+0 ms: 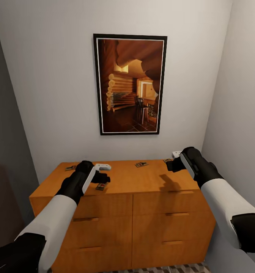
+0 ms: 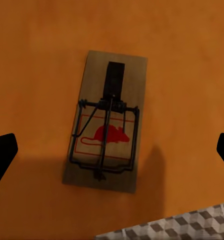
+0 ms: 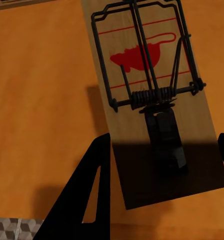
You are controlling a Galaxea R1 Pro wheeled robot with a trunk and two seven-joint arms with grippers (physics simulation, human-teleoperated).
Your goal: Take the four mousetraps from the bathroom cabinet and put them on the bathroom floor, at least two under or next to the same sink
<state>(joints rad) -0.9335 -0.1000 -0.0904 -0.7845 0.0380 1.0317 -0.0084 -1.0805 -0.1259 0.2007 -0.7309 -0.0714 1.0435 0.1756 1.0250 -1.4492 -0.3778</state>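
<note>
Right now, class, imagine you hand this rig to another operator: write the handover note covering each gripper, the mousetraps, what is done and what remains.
Left gripper: open, hovering over a mousetrap near the front edge of the cabinet top, not touching it.
Right gripper: open, straddling another mousetrap at the top's back right corner.
Two more traps lie on the top, back left and back middle.
Done: none moved.
Left: carry all four to the bathroom floor, two beside or under the sink.
</note>
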